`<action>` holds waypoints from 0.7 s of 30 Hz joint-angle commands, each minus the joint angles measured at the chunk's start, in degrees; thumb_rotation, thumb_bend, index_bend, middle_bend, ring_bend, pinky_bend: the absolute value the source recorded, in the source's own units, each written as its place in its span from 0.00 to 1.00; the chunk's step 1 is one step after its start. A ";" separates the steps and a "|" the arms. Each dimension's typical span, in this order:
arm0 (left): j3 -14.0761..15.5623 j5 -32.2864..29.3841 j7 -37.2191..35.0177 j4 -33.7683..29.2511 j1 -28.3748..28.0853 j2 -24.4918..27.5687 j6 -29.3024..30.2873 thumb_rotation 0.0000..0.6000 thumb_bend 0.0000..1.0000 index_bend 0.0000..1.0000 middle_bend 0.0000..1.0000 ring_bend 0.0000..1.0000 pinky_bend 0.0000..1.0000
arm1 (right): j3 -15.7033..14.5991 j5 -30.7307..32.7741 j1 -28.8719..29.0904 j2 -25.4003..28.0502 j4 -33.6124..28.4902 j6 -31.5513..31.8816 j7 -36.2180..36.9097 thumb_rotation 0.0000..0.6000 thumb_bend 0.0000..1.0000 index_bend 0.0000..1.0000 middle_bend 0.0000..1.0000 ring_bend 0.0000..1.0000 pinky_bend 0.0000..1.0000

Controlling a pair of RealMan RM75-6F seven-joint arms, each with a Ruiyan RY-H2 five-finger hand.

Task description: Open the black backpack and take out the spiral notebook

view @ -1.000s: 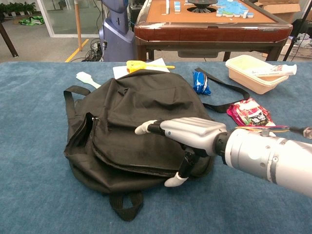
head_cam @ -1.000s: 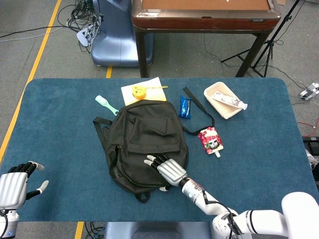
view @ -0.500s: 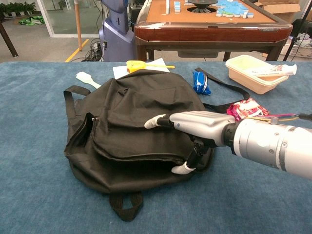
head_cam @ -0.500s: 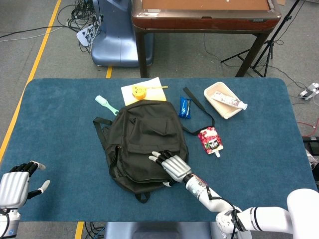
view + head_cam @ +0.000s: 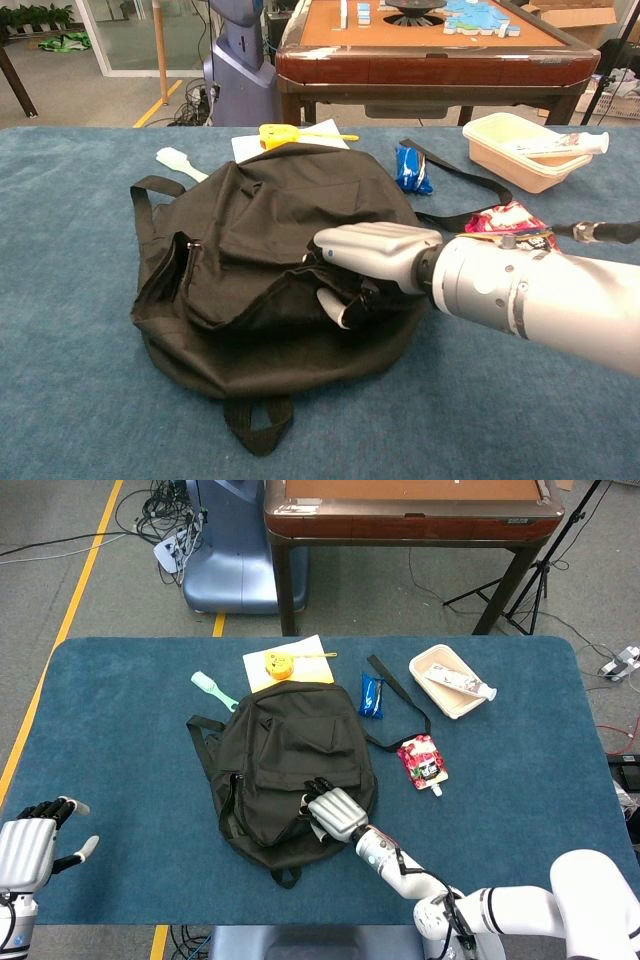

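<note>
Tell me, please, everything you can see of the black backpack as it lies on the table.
The black backpack looks like soft, matte fabric and lies flat on the blue table, one strap out to the left, another trailing to the right and a carry loop at its near end. A side opening gapes on its left edge. The right hand grips a fold of its front panel, lifting the cloth slightly. Its far edge overlaps a sheet of paper. No notebook is visible.

On your table (image 5: 120,710) lie a green brush (image 5: 213,690), a yellow tape measure (image 5: 277,663) on paper (image 5: 305,651), and a blue packet (image 5: 371,695). A red pouch (image 5: 423,761) sits near a tray (image 5: 440,692) holding a tube (image 5: 462,684).
</note>
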 commanded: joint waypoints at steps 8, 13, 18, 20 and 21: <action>-2.97 3.00 -7.75 0.89 -6.51 2.46 -5.17 1.00 0.17 0.45 0.42 0.41 0.44 | 6.37 0.30 -0.94 -2.61 2.19 4.65 8.93 1.00 1.00 0.66 0.44 0.20 0.17; -3.26 6.42 -14.07 2.25 -10.24 2.36 -7.49 1.00 0.17 0.45 0.44 0.42 0.44 | 10.76 1.75 -1.23 -5.07 4.76 7.91 13.35 1.00 1.00 0.66 0.44 0.20 0.19; -2.86 12.23 -19.44 4.07 -13.78 1.33 -7.50 1.00 0.17 0.46 0.49 0.45 0.46 | 14.47 2.96 -0.85 -7.58 7.79 10.77 15.97 1.00 1.00 0.66 0.41 0.20 0.19; -2.14 15.35 -22.57 5.04 -15.74 0.90 -7.92 1.00 0.17 0.47 0.51 0.48 0.49 | 16.01 3.84 -0.67 -8.53 8.69 11.57 17.12 1.00 1.00 0.66 0.39 0.20 0.19; -1.79 16.75 -23.91 5.50 -16.69 0.64 -8.18 1.00 0.17 0.47 0.52 0.48 0.50 | 16.52 4.18 -0.57 -8.86 9.05 11.78 17.47 1.00 1.00 0.66 0.39 0.20 0.19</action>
